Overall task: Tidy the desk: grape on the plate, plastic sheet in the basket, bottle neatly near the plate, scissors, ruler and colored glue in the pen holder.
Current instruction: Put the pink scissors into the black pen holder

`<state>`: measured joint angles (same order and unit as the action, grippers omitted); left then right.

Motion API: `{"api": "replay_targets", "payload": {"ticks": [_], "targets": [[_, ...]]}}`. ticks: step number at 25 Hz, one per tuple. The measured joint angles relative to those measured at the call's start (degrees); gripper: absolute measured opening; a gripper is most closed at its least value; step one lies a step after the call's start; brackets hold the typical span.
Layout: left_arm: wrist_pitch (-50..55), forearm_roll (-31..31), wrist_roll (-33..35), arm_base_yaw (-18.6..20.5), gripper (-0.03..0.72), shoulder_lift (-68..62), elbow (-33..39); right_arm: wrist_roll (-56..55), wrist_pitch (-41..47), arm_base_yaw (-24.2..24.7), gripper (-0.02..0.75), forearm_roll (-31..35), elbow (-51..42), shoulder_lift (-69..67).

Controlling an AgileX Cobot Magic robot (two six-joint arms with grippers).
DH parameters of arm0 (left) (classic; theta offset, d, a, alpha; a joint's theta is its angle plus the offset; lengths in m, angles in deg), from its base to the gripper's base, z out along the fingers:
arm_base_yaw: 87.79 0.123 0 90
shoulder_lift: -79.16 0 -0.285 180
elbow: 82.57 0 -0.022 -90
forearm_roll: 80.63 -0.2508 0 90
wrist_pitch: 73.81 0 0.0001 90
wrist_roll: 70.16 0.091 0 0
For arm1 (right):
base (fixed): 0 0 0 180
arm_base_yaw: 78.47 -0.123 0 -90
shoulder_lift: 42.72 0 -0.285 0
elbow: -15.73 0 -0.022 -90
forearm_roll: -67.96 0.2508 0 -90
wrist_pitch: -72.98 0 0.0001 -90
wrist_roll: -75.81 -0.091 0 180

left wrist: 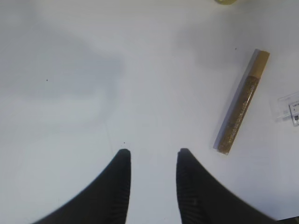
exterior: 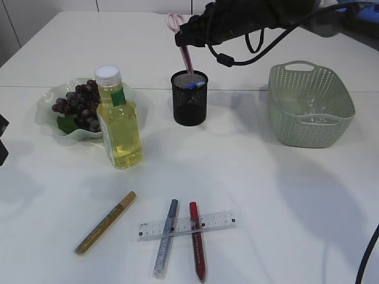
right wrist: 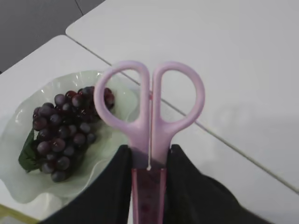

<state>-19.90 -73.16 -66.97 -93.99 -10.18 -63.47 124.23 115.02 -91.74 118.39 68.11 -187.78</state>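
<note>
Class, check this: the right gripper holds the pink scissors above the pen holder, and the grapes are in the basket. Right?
Not quite. The grapes lie on the plate, as the exterior view shows; the basket holds none. The rest stands.

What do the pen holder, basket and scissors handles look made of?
Pen holder: looks like black metal mesh, matte; fine see-through grid.
Basket: likely pale green plastic moulded as weave; regular perforated walls, smooth rim.
Scissors: handles look like smooth pink plastic with a slight sheen; the right gripper clamps them just below the handles.
</note>
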Motion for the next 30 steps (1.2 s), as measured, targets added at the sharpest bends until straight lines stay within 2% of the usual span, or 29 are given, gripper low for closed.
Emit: {"api": "replay_targets", "payload": {"ticks": [6,16,23,30], "targets": [[0.1,-0.1,0.0,0.0,0.242,0.0,0.0,10.1,-7.3,0.0,0.192,8.6,0.0,-1.8],[0.2,-0.3,0.0,0.0,0.243,0.0,0.0,24.3,-10.2,0.0,0.193,21.2,0.0,-8.0],[0.3,-0.4,0.0,0.0,0.242,0.0,0.0,25.2,-11.1,0.0,0.207,22.7,0.0,-9.1],[0.3,-0.4,0.0,0.0,0.242,0.0,0.0,26.0,-10.2,0.0,0.269,22.9,0.0,-9.1]]}}
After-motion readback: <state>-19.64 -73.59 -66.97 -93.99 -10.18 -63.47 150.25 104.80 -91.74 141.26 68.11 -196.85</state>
